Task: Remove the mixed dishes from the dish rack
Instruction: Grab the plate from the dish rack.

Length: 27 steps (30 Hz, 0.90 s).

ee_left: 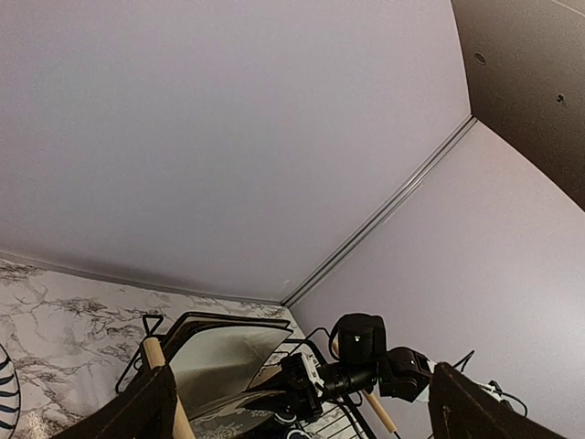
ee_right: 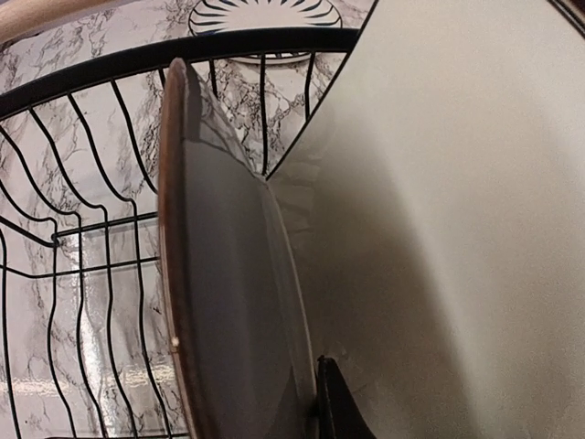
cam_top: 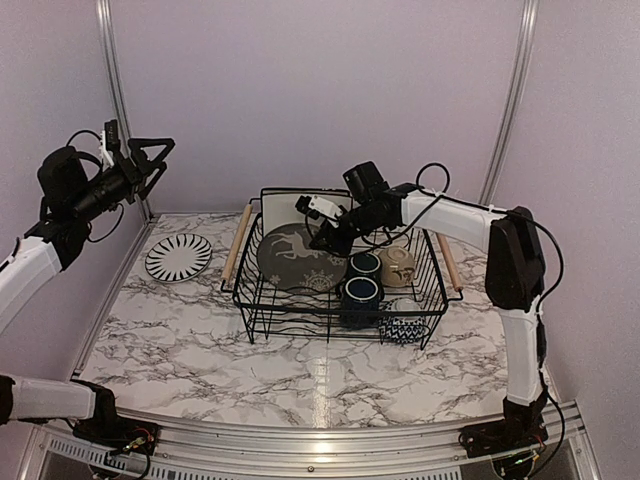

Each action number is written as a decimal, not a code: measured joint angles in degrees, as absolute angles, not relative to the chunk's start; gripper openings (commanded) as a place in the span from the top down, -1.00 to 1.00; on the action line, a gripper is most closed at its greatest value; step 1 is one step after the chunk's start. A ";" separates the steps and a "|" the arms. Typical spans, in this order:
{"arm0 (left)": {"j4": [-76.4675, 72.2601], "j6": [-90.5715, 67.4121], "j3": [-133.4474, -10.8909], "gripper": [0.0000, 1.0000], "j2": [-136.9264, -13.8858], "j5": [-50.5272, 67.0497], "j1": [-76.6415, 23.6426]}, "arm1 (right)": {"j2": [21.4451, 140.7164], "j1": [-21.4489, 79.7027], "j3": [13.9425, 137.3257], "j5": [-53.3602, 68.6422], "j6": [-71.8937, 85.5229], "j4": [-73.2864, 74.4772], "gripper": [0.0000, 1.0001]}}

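My right gripper (cam_top: 322, 239) is at the top rim of the grey deer-pattern plate (cam_top: 290, 262), which leans in the dish rack's (cam_top: 290, 318) left half; one finger (ee_right: 336, 407) sits behind the plate, closure cannot be confirmed, so seat the grip fully, then lift straight up.

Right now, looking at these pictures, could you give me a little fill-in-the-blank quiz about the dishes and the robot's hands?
1. The plate lying on the table outside the dish rack has a ___ pattern.
2. The rack holds ___ dark blue mugs.
3. The ___ hand is raised, open, far from the rack.
4. The right hand is at the top edge of the ___ round plate.
Missing words: striped; two; left; grey.
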State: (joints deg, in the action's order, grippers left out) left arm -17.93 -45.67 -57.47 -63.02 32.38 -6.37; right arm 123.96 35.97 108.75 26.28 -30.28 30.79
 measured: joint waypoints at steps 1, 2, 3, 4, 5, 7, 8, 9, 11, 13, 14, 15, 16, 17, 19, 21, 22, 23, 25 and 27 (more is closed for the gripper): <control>-17.93 -45.67 -57.47 -0.98 -63.05 32.45 -6.44 | 123.96 35.97 108.84 26.39 -30.59 30.96 0.91; -17.93 -45.67 -57.47 -0.98 -63.07 32.51 -6.55 | 123.94 35.97 108.84 26.44 -30.83 31.03 0.93; -17.93 -45.69 -57.47 -0.98 -63.07 32.53 -6.61 | 123.94 35.97 108.84 26.48 -31.07 31.05 0.95; -17.93 -45.69 -57.47 -0.98 -63.07 32.53 -6.68 | 123.94 35.97 108.84 26.50 -31.33 31.09 0.96; -17.93 -45.67 -57.47 -0.98 -63.07 32.53 -6.72 | 123.90 35.97 108.84 26.50 -31.51 31.14 0.97; -17.93 -45.67 -57.47 -0.98 -63.07 32.51 -6.85 | 123.85 35.97 108.84 26.50 -31.77 31.16 1.00; -17.93 -45.67 -57.47 -0.98 -63.07 32.51 -6.87 | 123.83 35.97 108.84 26.50 -31.83 31.16 1.00; -17.93 -45.67 -57.47 -0.98 -63.07 32.51 -6.90 | 123.79 35.99 108.84 26.48 -31.86 31.18 1.00; -17.93 -45.71 -57.47 -0.98 -63.07 32.49 -6.96 | 123.72 35.99 108.84 26.44 -32.01 31.20 1.00; -17.96 -45.89 -57.47 -0.98 -63.09 32.45 -7.09 | 123.61 36.03 108.84 26.26 -32.01 31.22 1.00; -17.98 -45.93 -57.45 -0.98 -63.11 32.42 -7.16 | 123.44 36.10 108.84 26.13 -32.01 31.24 1.00; -18.04 -45.98 -57.47 -0.98 -63.16 32.42 -7.22 | 123.22 36.16 108.79 25.87 -31.94 31.22 1.00; -18.17 -46.02 -57.45 -0.98 -63.29 32.40 -7.27 | 122.89 36.21 108.68 25.61 -31.66 31.20 1.00; -18.24 -46.04 -57.45 -0.98 -63.42 32.34 -7.35 | 122.43 36.21 108.44 25.32 -31.29 31.18 1.00; -18.22 -46.06 -57.45 -0.98 -63.79 32.16 -7.60 | 120.90 36.21 107.68 24.77 -30.52 31.11 1.00; -18.17 -46.09 -57.39 -0.98 -64.18 31.81 -7.79 | 119.07 36.21 106.89 24.47 -29.63 31.03 1.00; -18.13 -46.11 -57.36 -0.98 -64.40 31.53 -7.90 | 118.28 36.21 106.61 24.47 -29.08 30.96 1.00; -18.13 -46.11 -57.36 -0.98 -64.58 31.35 -7.94 | 117.27 36.21 106.24 24.80 -28.12 31.03 1.00; -17.93 -46.11 -57.36 -0.98 -65.04 30.94 -8.08 | 115.35 36.25 105.56 25.67 -26.15 31.18 1.00; -17.72 -46.15 -57.36 -0.98 -65.65 30.74 -8.38 | 113.86 36.03 105.08 26.81 -23.79 31.16 1.00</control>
State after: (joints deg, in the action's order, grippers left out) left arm -17.72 -46.15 -57.36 -65.65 30.74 -8.38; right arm 113.86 36.03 105.08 26.81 -23.79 31.16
